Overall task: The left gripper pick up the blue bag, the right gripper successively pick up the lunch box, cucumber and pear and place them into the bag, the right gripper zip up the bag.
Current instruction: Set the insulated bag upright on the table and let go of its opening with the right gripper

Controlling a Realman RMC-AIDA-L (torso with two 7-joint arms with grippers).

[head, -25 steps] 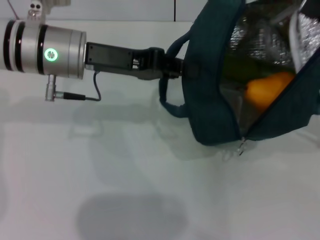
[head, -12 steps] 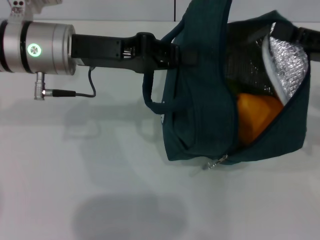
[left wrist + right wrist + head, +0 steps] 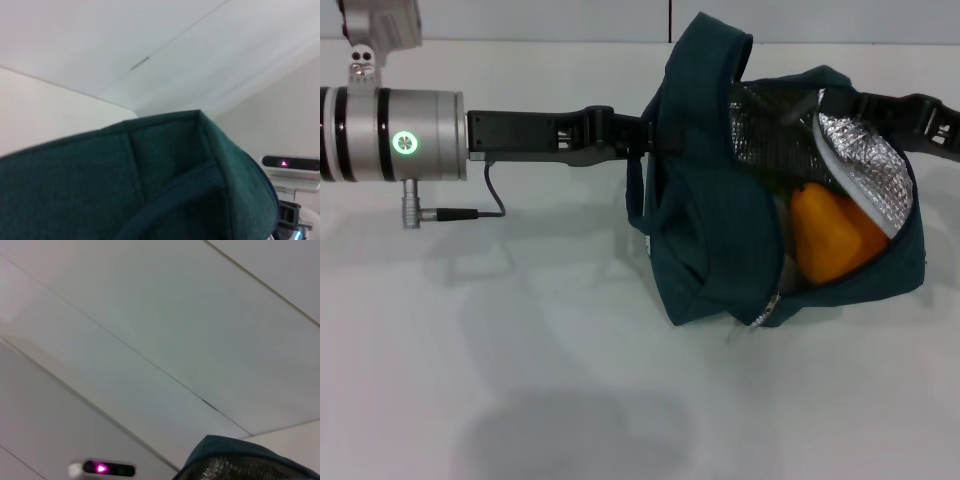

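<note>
Left hand (image 3: 655,135): reaches in level from the left, clamped on the rim of the blue bag (image 3: 705,240). Bag: held above the white worktop (image 3: 520,380), mouth open upward, foil lining showing. Pear (image 3: 830,232): inside, near the mouth. Right hand (image 3: 930,115): black, at the bag's far rim, nearer the unclosed zip; fingers shut on the rim.

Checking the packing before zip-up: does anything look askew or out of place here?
The blue bag is held upright between both grippers, its mouth gaping upward. The pear sits exposed at the opening against the foil lining. The right gripper is at the bag's far edge. Nothing has spilled.
</note>
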